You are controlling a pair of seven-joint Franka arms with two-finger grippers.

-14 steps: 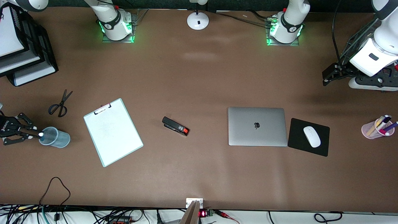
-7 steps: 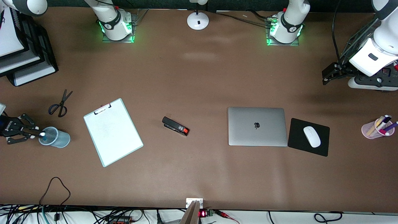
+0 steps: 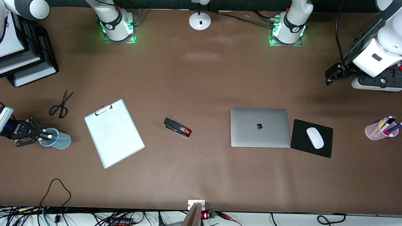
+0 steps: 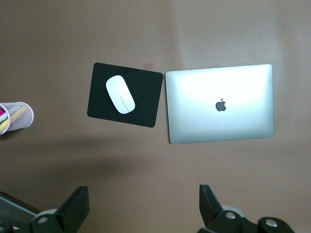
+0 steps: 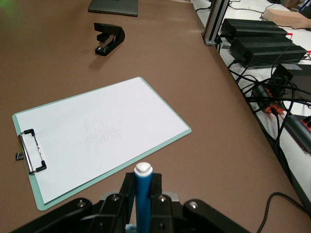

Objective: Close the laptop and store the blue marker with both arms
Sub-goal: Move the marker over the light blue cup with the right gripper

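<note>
Cups come first: a clear blue cup (image 3: 56, 138) stands near the worktop's (image 3: 201, 175) edge at the right arm's end, and a pink mesh cup (image 3: 378, 130) full of pens stands at the left arm's end. The laptop (image 3: 260, 127) lies shut, lid up, just beside a black mouse pad (image 3: 298, 138) carrying a white mouse (image 3: 315, 137). A stapler (image 3: 177, 127) and a clipboard (image 3: 114, 133) lie between laptop and blue cup, and scissors lie near the blue cup. The right claw (image 3: 40, 135) is clamped on the blue marker (image 5: 143, 204), white end (image 3: 49, 137) over the blue cup's mouth. The left claw (image 4: 144, 206) hangs spread wide and empty above the worktop's edge at its own end.
</note>
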